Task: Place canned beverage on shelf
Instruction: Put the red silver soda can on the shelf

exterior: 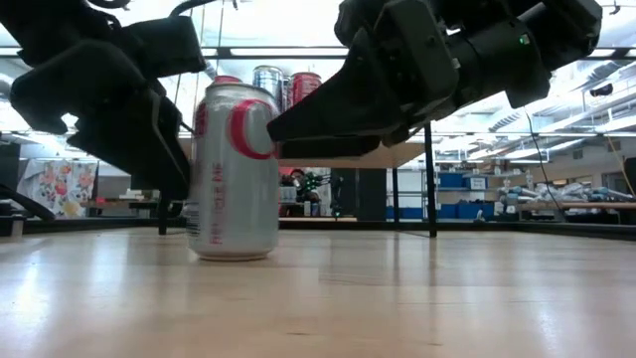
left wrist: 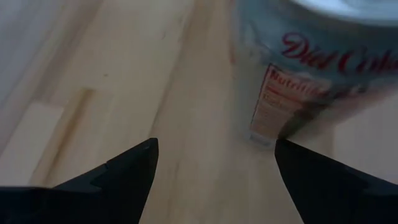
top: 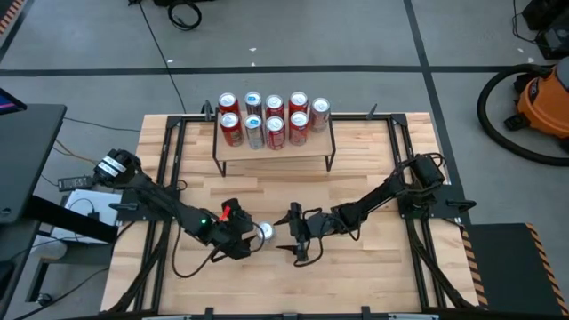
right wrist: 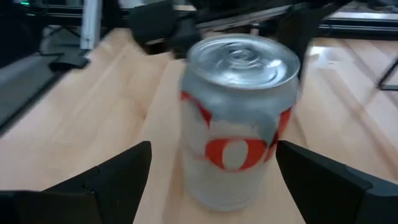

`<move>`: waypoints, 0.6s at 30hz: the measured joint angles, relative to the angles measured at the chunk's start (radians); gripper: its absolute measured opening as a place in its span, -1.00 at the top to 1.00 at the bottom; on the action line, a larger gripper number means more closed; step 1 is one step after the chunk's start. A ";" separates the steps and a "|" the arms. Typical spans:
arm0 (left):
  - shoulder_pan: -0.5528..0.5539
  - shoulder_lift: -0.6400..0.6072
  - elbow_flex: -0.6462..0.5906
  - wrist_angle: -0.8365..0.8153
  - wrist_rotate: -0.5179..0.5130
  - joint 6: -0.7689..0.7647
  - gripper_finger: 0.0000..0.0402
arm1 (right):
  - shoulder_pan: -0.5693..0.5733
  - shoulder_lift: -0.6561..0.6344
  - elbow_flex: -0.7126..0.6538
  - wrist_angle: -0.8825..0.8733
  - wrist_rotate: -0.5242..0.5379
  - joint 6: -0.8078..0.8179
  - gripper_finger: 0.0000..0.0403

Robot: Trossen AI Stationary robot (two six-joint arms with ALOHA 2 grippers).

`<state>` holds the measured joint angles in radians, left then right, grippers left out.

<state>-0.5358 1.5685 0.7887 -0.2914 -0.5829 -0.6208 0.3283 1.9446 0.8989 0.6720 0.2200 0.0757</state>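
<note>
A silver canned beverage point(top: 265, 231) with red lettering stands upright on its base on the wooden table, near its front middle. My left gripper point(top: 249, 236) is open, close at the can's left and slanting down. In the left wrist view the can point(left wrist: 311, 68) lies off to one side of the gap. My right gripper point(top: 286, 234) is open and comes nearly level from the right. In its wrist view its fingers stand on either side of the can point(right wrist: 236, 118) with bare table between. The shelf point(top: 274, 153) stands at the far middle.
Several red and silver cans point(top: 267, 120) stand in two rows on the shelf's top board, filling most of it. Its thin black legs point(exterior: 430, 179) rise behind the can. Black frame rails point(top: 169, 178) run along the table's left and right sides. Bare wood lies between can and shelf.
</note>
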 joint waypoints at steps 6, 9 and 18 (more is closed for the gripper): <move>-0.001 0.035 0.000 0.063 0.048 0.022 -0.67 | -0.012 0.000 0.000 -0.044 0.067 -0.024 -0.76; -0.013 0.035 0.000 0.097 0.056 0.006 -0.67 | -0.026 0.000 0.000 -0.076 0.073 -0.023 -0.76; -0.064 0.035 0.001 0.175 0.117 -0.011 -0.67 | -0.077 0.000 0.000 -0.132 0.109 -0.032 -0.76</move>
<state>-0.5997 1.6039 0.7895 -0.1166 -0.4661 -0.6321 0.2510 1.9450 0.8986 0.5397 0.3293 0.0435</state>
